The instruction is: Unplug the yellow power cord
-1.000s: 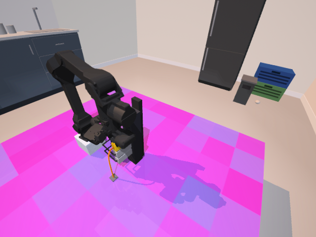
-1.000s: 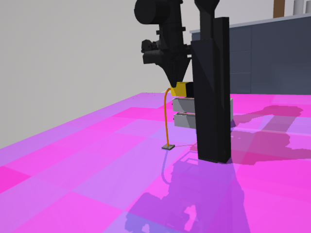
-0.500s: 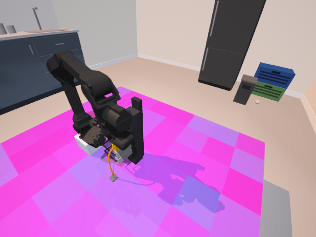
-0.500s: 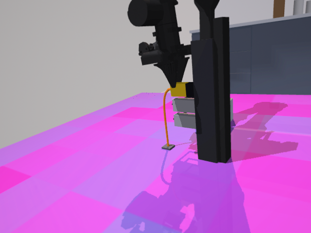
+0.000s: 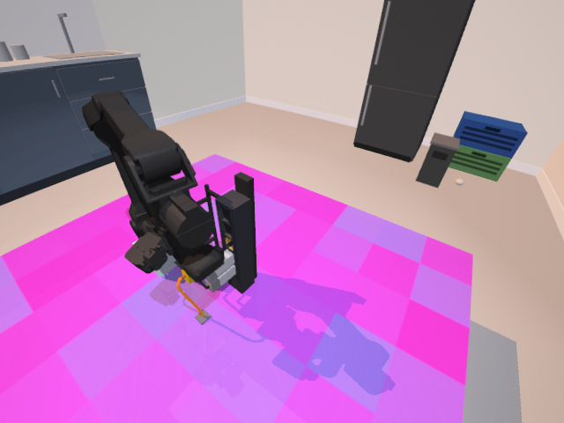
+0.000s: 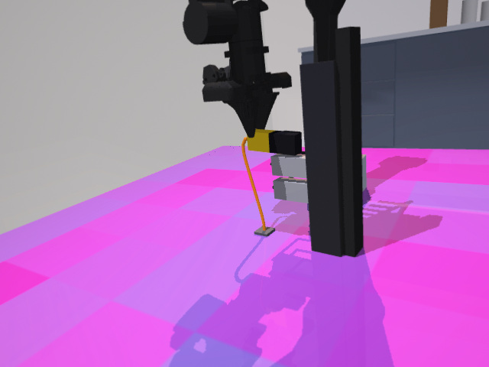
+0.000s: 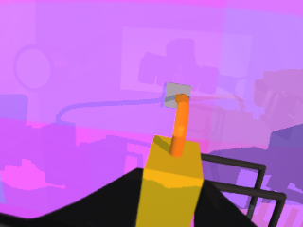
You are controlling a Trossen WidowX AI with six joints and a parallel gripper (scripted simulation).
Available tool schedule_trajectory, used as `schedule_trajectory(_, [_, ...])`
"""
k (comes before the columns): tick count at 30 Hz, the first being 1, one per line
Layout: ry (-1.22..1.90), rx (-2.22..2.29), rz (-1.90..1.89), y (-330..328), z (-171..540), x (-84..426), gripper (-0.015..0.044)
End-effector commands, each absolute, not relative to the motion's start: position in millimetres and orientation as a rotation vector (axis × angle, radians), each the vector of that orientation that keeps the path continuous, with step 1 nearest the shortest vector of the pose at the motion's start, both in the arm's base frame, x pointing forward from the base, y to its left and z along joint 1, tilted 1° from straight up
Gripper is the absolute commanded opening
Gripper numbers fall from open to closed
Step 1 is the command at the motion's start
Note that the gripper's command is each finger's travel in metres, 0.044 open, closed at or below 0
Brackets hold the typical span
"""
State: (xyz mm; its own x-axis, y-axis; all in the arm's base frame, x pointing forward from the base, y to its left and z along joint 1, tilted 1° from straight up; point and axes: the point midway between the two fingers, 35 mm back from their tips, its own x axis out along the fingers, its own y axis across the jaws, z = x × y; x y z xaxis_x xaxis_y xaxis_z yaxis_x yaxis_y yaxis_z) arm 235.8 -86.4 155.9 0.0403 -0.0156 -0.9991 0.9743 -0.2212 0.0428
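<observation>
The yellow plug (image 5: 187, 276) (image 6: 258, 141) (image 7: 168, 208) sits between my fingertips, its black front part (image 6: 285, 143) pointing toward the dark upright power strip (image 5: 243, 236) (image 6: 323, 157). In the exterior view the black part's far end shows beside the strip's edge, looking out of the strip. My gripper (image 6: 254, 133) (image 7: 170, 182) is shut on the plug from above, a finger against each side. The orange-yellow cord (image 5: 190, 298) (image 6: 253, 183) (image 7: 181, 125) runs from the plug down to a small grey plate (image 5: 203, 317) (image 6: 263, 232) (image 7: 171, 89) on the floor. In the top view the arm hides much of the plug.
Two pale grey plugs (image 6: 288, 166) (image 6: 289, 190) stick out from the strip below the yellow plug's height. Thin black bars (image 5: 211, 213) (image 7: 237, 163) stand close to the gripper and strip. A second dark post (image 6: 351, 138) (image 5: 244, 181) stands right behind the strip.
</observation>
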Motion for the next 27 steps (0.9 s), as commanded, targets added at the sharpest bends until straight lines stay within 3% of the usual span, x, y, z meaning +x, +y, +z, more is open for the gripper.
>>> schedule_trajectory(1, [1.055, 1.379, -1.342, -81.4, 156.1, 237.5, 0.0157])
schedule_trajectory(12, [1.053, 1.378, -1.343, -98.5, 159.9, 235.1, 0.0440])
schedule_trajectory(17, [1.051, 1.374, -1.346, -138.0, 168.5, 224.4, 0.0440])
schedule_trajectory(27, [1.051, 1.374, -1.346, -139.9, 168.9, 223.7, 0.0440])
